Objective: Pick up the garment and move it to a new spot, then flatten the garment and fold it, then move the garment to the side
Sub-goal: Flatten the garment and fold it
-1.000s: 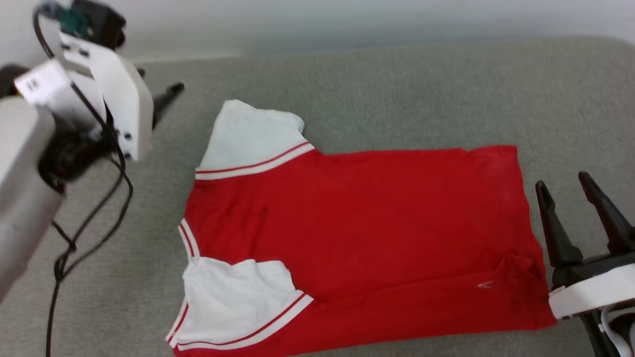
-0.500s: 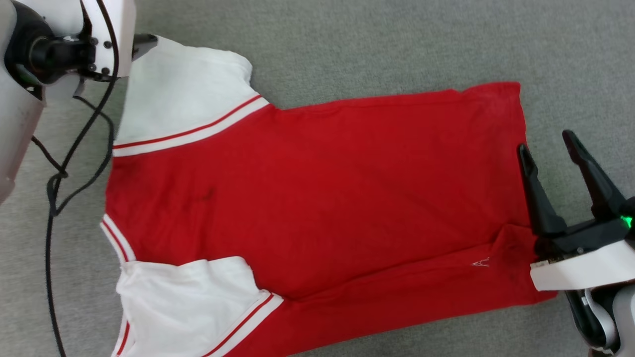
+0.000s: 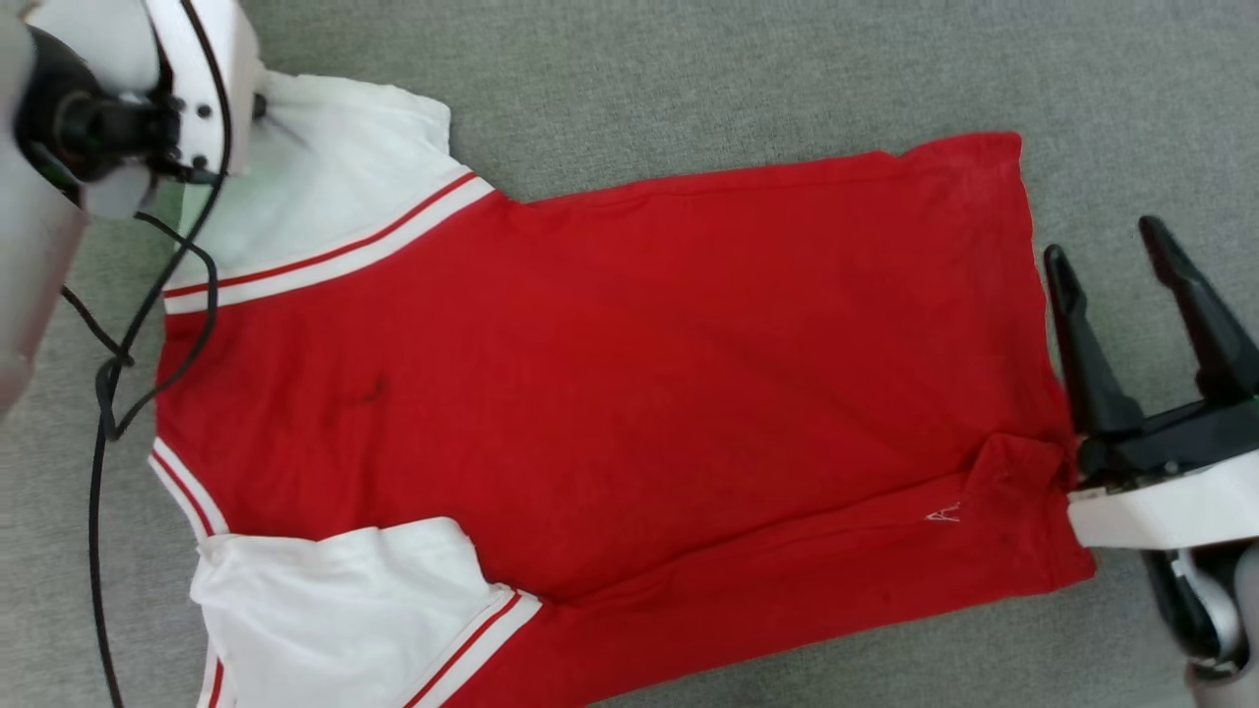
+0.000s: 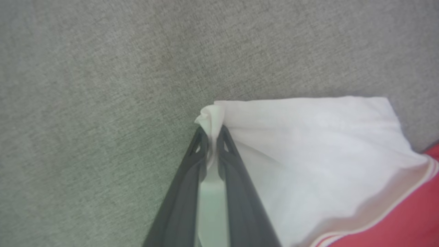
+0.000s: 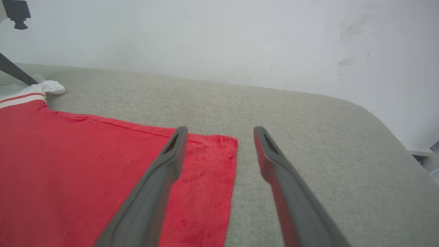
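The red garment (image 3: 610, 364) lies spread flat on the grey surface, plain side up, its number hidden. Its white sleeves point left and its hem points right. My left gripper (image 3: 260, 102) is at the far sleeve (image 3: 325, 187), mostly hidden behind its white wrist. In the left wrist view the left gripper (image 4: 211, 132) is shut on that white sleeve's (image 4: 308, 144) corner, with cloth bunched between the tips. My right gripper (image 3: 1107, 251) stands open beside the hem. In the right wrist view the right gripper (image 5: 219, 132) straddles the hem's far corner (image 5: 219, 151).
The grey padded surface (image 3: 689, 79) runs all round the garment. A black cable (image 3: 108, 374) hangs from my left arm by the collar side. A white wall (image 5: 205, 34) stands behind, and the surface rounds off at its right end (image 5: 387, 120).
The head camera has tipped down and closer. My left gripper has come from off the cloth onto the far sleeve and shut on its corner. The right gripper stays open by the hem.
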